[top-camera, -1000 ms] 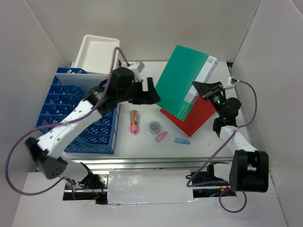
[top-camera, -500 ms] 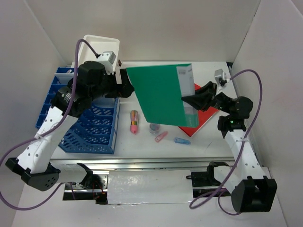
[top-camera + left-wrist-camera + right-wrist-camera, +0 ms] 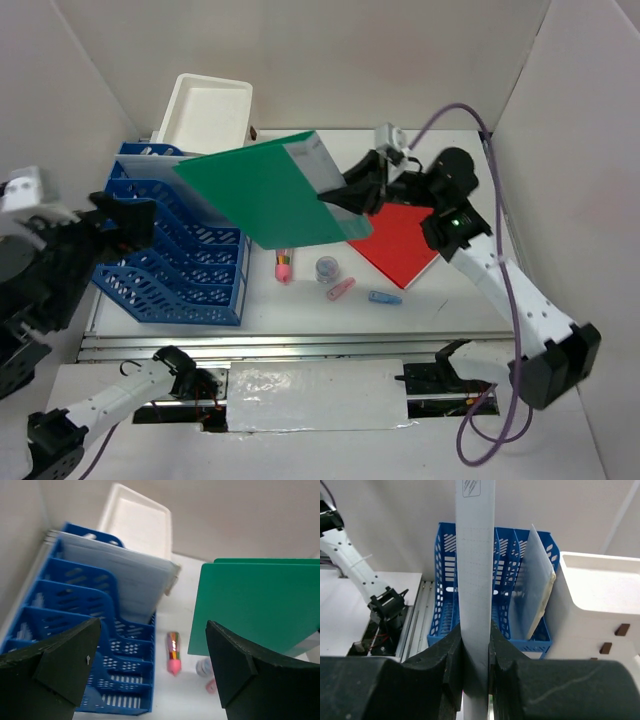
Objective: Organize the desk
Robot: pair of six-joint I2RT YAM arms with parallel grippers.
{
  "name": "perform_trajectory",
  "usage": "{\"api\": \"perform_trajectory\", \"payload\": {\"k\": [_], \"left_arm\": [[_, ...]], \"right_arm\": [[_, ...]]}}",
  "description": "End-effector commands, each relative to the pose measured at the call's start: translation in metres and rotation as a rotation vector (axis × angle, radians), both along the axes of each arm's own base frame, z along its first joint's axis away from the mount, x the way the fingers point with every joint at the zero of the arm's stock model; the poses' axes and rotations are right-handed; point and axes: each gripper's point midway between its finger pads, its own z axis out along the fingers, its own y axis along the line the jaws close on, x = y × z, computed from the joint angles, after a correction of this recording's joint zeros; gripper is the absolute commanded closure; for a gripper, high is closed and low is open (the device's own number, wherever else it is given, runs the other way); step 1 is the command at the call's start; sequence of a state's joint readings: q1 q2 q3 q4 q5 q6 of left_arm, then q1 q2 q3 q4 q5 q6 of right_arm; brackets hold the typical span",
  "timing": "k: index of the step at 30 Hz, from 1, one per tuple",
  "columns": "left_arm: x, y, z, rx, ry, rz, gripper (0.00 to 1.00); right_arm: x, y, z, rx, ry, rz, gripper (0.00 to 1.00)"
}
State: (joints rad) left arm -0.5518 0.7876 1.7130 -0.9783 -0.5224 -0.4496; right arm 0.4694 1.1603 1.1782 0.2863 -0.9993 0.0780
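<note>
Plainly the filing step is in hand. The right gripper (image 3: 345, 196) is clamped tight on the pale grey spine strip of a flat green folder (image 3: 262, 198). It holds the folder tilted in the air above the middle of the desk (image 3: 290, 306), a wide white tabletop with a silver metal rail along its front edge. The green folder's leading corner hangs over the blue plastic slotted file rack (image 3: 185, 268) standing along the left edge. The left gripper (image 3: 128, 224) hovers beyond that edge, fingers spread wide with nothing between them.

By my reading, the next move calls for turning the folder upright, lining it up with a free slot and lowering it in. The dividers stand close together, so a skewed approach could catch on one.

Only the overhead view shows all that remains loose. A flat red notebook (image 3: 405, 236) lies toward the right edge. Nearer the front edge are a short striped pen with a pink end (image 3: 284, 262), a small round jar (image 3: 326, 268), a small pink piece (image 3: 340, 290) and a small blue piece (image 3: 384, 297).

The right wrist view adds the folder seen edge-on, pinched between both fingers and aimed at the rack. The left wrist view shows best the white open-top box (image 3: 137, 522) at the far left corner, and the sheaf of white papers (image 3: 125, 577) filling the rack's slot nearest it.
</note>
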Motion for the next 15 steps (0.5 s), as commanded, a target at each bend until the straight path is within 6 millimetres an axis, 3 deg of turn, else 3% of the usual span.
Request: {"api": "perform_trajectory", "payload": {"k": [1, 2, 4, 5, 7, 8, 10, 11, 13, 15], "left_arm": [[-0.008, 0.044, -0.005, 0.002, -0.013, 0.221, 0.00], [-0.016, 0.061, -0.011, -0.023, -0.029, 0.306, 0.01], [-0.023, 0.072, -0.012, -0.069, -0.070, 0.355, 0.00], [-0.031, 0.080, -0.021, -0.070, -0.092, 0.366, 0.00], [-0.036, 0.084, -0.017, -0.112, -0.161, 0.371, 0.01], [-0.041, 0.088, -0.027, -0.110, -0.175, 0.375, 0.00], [-0.043, 0.092, -0.028, -0.125, -0.223, 0.388, 0.01], [-0.045, 0.095, -0.040, -0.116, -0.228, 0.394, 0.00], [-0.047, 0.099, -0.043, -0.135, -0.262, 0.409, 0.00], [-0.048, 0.099, -0.053, -0.129, -0.284, 0.403, 0.01]], "right_arm": [[0.018, 0.022, 0.023, 0.030, -0.072, 0.009, 1.00], [0.026, 0.033, 0.016, 0.031, -0.050, 0.035, 1.00], [0.029, 0.043, 0.031, 0.074, -0.075, 0.060, 1.00], [0.036, 0.053, 0.025, 0.071, -0.057, 0.081, 1.00], [0.037, 0.061, 0.039, 0.100, -0.072, 0.112, 1.00], [0.044, 0.071, 0.031, 0.094, -0.050, 0.126, 1.00], [0.045, 0.079, 0.043, 0.118, -0.065, 0.147, 1.00], [0.052, 0.088, 0.036, 0.111, -0.044, 0.155, 1.00], [0.051, 0.097, 0.046, 0.130, -0.054, 0.174, 1.00], [0.057, 0.106, 0.043, 0.138, -0.033, 0.183, 1.00]]}}
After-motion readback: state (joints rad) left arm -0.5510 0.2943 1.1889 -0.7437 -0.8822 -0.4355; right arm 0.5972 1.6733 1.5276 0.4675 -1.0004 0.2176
